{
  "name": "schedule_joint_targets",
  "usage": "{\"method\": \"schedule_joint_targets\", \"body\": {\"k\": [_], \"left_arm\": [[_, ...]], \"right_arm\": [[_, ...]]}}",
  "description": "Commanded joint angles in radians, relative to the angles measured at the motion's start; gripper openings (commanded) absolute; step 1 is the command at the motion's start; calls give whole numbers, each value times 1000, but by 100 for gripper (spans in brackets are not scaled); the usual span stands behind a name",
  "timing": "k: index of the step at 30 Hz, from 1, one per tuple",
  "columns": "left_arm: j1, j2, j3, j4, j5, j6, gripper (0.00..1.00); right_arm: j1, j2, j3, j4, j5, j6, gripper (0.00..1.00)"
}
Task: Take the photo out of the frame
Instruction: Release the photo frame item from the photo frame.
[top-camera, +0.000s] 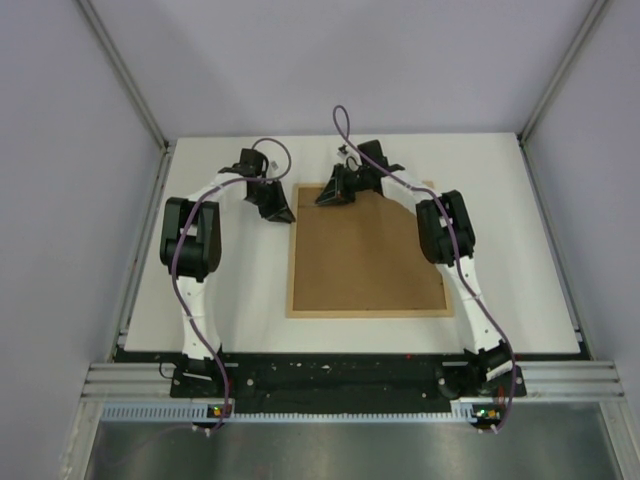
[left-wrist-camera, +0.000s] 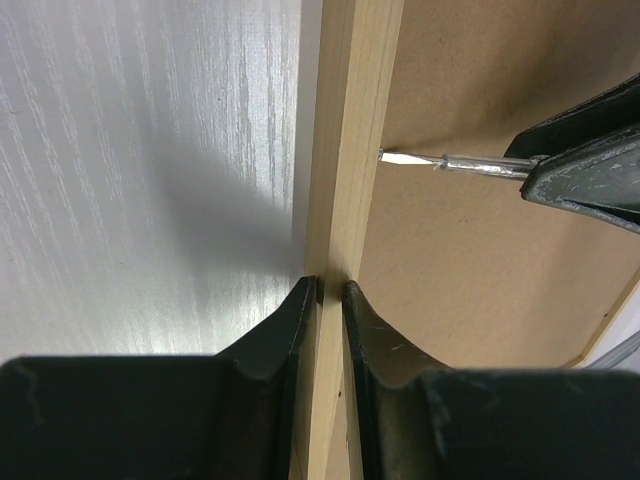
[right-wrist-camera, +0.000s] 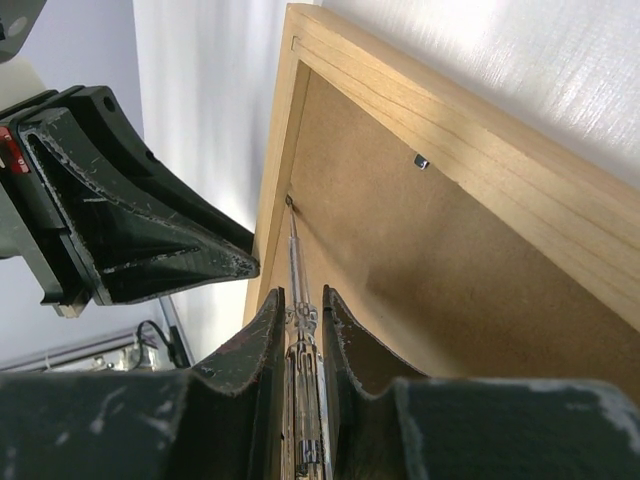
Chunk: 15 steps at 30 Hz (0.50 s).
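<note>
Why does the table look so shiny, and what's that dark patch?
Left wrist view: glare streaks the table, a soft shadow lies beside the frame. Right wrist view: table glares too, the screwdriver handle looks blurry up close. Top view: even light.

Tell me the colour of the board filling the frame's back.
The backing board is plain brown, no pattern; the top external view shows it best.

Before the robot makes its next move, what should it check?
1. Left gripper pinching the frame rail: ok.
2. Right gripper gripping the screwdriver: ok.
3. Screwdriver tip against the frame's inner edge: ok.
4. Backing board lifted out: not ok, it lies in the frame.
5. Photo free: cannot tell, hidden under the board.
6. Small metal clip turned aside: cannot tell.
</note>
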Motion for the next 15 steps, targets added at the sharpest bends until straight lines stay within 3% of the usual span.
{"method": "schedule_joint_targets", "body": {"k": [1,15], "left_arm": [[-37,47,13,9,21,4,18],[-51,44,27,-5,6,13,17]], "right_arm": [[81,70,-26,-77,306,-41,0],[90,110,-46,-67,178,100,0]]}}
